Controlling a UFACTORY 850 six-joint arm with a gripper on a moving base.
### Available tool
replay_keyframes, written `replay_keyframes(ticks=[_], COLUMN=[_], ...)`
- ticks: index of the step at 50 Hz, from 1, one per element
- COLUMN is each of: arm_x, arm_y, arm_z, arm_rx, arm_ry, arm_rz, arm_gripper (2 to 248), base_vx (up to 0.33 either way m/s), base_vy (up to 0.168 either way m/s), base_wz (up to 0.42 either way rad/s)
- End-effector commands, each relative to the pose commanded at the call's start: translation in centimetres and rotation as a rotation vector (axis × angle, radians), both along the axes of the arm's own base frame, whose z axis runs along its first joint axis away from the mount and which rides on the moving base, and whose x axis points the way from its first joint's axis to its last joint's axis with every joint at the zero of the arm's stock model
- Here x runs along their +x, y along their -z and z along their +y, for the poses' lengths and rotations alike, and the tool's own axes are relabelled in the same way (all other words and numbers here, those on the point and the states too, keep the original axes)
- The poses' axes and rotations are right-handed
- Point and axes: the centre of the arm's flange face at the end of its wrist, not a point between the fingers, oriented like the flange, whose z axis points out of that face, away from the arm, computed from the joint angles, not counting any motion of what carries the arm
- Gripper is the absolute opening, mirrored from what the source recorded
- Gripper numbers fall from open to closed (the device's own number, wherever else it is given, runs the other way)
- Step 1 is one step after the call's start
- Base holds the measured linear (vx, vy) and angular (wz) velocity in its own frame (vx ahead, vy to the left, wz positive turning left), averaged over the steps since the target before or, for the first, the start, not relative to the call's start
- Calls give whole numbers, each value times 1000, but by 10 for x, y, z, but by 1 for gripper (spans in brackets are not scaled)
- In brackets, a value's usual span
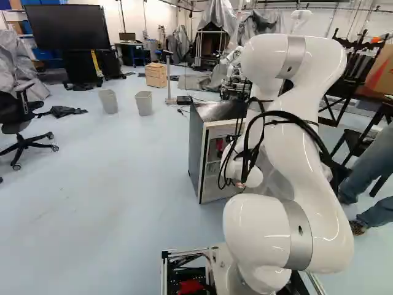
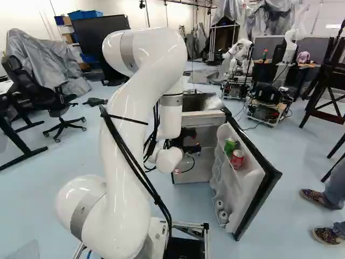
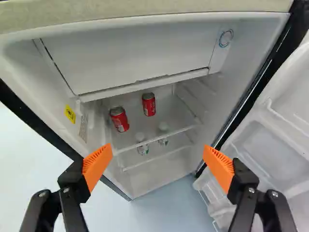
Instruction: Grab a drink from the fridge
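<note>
Our black two-fingered gripper (image 2: pixel 190 141) is spread wide at the open front of the grey-sided, white-lined fridge (image 1: pixel 196 141), its orange rubbery pads (image 3: pixel 98 166) well apart. Ahead of them we see two upright red metal drink cans on the clear upper shelf (image 3: pixel 171 108): the left can (image 3: pixel 119 119) nearer, the right can (image 3: pixel 148 105) farther in. Two pale drink containers (image 3: pixel 162 141) show partly below that shelf, too obscured to name. To our right the white-lined, black-edged door (image 2: pixel 253 181) stands open, holding a green can (image 2: pixel 230 145) just beside a nearer red can (image 2: pixel 237 159). Far left, we have two light-grey plastic bins (image 1: pixel 143 104) near each other.
</note>
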Motion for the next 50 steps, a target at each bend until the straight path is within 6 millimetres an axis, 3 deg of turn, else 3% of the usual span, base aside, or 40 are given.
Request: replay_keyframes(ticks=[50], arm_x=[38], arm_y=[61], arm_z=[-19], arm_rx=[50], arm_ry=[-152], arm_rz=[-73], arm_gripper=[247], base_vx=[0], base_vy=[0], base_wz=[0])
